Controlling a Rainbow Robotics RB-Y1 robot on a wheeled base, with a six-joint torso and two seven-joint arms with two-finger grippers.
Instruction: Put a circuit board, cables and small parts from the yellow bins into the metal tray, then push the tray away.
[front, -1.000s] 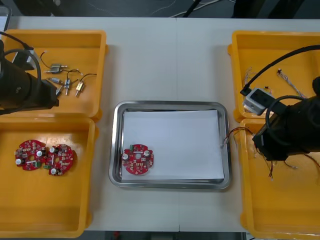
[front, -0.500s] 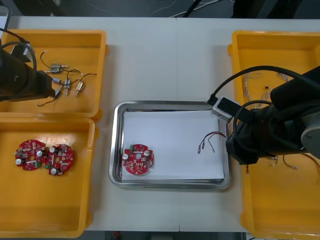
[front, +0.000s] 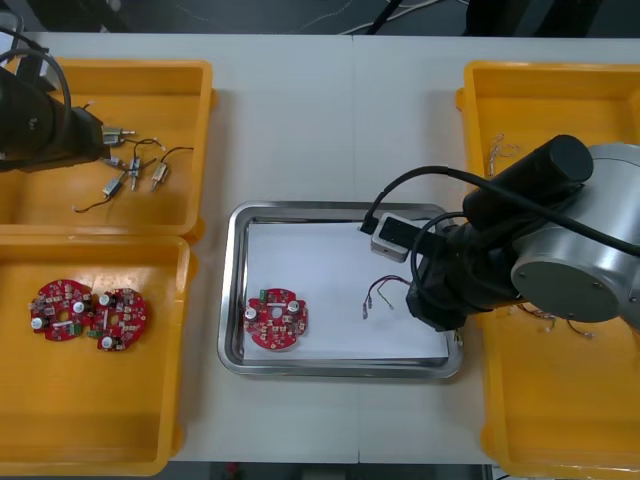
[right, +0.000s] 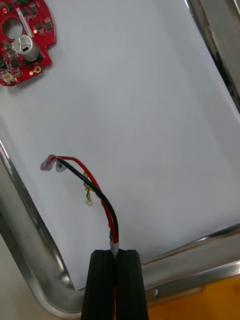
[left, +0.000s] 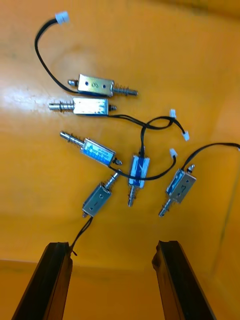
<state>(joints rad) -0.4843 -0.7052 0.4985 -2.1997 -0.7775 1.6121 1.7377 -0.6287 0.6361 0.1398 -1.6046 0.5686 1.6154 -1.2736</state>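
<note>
The right gripper, clamped on a cable, has carried it from the right bin over the tray, right of the board; release likely next. The left gripper hangs wide open above small parts.

Black right claw, black wrist, rounded silver-grey forearm shell.

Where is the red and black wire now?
The wire hangs from the right gripper's shut fingers over the right part of the metal tray, with the round red board to its left in the front view.
</note>
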